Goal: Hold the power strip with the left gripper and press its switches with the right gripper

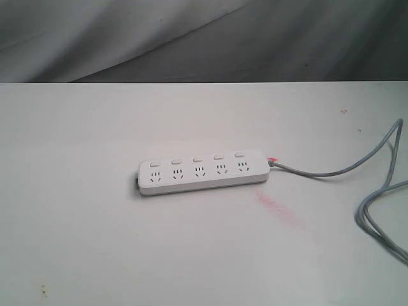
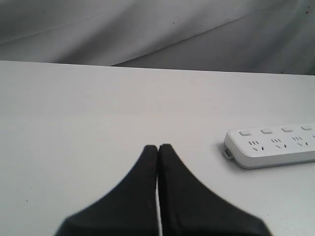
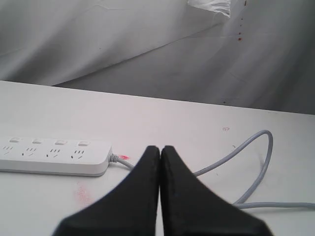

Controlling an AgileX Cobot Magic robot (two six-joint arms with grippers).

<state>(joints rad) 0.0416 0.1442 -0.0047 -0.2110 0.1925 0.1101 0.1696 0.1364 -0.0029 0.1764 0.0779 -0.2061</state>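
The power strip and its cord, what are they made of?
The power strip looks like hard white plastic, smooth and slightly glossy, with moulded rounded ends. Its cord seems sheathed in grey rubber or soft plastic, matte, since it bends in loose curves.

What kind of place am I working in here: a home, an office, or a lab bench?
Most likely a staged test bench rather than a lived-in room: a bare white table, a draped grey cloth backdrop behind it, and only the power strip with its grey cord laid out.
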